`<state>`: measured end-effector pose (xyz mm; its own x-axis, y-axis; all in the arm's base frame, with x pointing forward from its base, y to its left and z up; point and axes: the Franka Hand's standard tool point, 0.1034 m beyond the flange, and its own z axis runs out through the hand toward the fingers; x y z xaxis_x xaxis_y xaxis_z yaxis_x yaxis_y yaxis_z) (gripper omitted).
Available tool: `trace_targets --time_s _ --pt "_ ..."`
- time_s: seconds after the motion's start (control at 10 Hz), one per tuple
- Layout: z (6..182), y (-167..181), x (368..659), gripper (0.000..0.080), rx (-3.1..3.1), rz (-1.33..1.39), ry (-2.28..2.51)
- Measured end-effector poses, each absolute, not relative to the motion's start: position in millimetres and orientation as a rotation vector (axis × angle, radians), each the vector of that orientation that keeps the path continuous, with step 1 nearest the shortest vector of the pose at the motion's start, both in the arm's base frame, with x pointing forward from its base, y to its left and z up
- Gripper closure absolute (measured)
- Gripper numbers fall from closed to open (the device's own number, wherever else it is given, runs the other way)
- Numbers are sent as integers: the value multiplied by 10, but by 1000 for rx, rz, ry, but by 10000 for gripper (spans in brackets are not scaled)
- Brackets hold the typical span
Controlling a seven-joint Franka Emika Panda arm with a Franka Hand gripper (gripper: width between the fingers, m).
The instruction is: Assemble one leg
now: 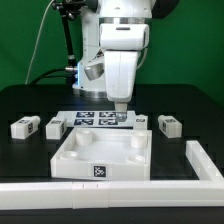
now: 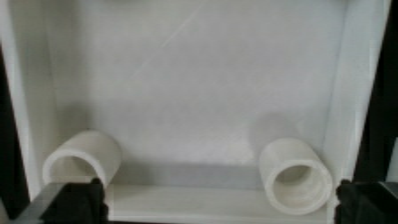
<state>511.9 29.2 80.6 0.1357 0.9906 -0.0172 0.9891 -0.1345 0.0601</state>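
Note:
Small white legs with tag markers lie on the black table in the exterior view: two at the left [image 1: 22, 127] [image 1: 55, 127] and two at the right [image 1: 167, 124]. The large white tray-like piece [image 1: 72, 160] sits at the front centre. My gripper [image 1: 118, 113] hangs over the tray's back edge, apart from every leg. In the wrist view the tray's floor [image 2: 196, 90] fills the picture, with two round corner sockets [image 2: 80, 160] [image 2: 299, 172]. My gripper [image 2: 214, 208] is open and empty, its dark fingertips [image 2: 64, 205] at the frame's corners. No leg shows in the wrist view.
The marker board [image 1: 88, 117] lies flat behind the tray, under the arm. A white L-shaped rail [image 1: 200, 165] runs along the table's front and the exterior view's right. A dark stand [image 1: 66, 50] rises at the back.

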Motion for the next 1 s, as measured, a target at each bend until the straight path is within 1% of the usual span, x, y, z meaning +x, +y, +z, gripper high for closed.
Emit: trace_targets --time_s 0.1,0.2,0.5,0.6,0.8,0.9,1.0 --pt "787 286 5103 150 2327 36 2029" --pt "687 251 5005 150 2344 7 2034" --pt "248 281 4680 150 2432 -52 2002" --pt "151 246 4625 150 2435 -75 2020" --pt "76 205 4577 150 2452 -92 2016" --pt "100 201 4602 150 2450 -78 2008" --pt "185 200 4658 150 2443 -57 1998"
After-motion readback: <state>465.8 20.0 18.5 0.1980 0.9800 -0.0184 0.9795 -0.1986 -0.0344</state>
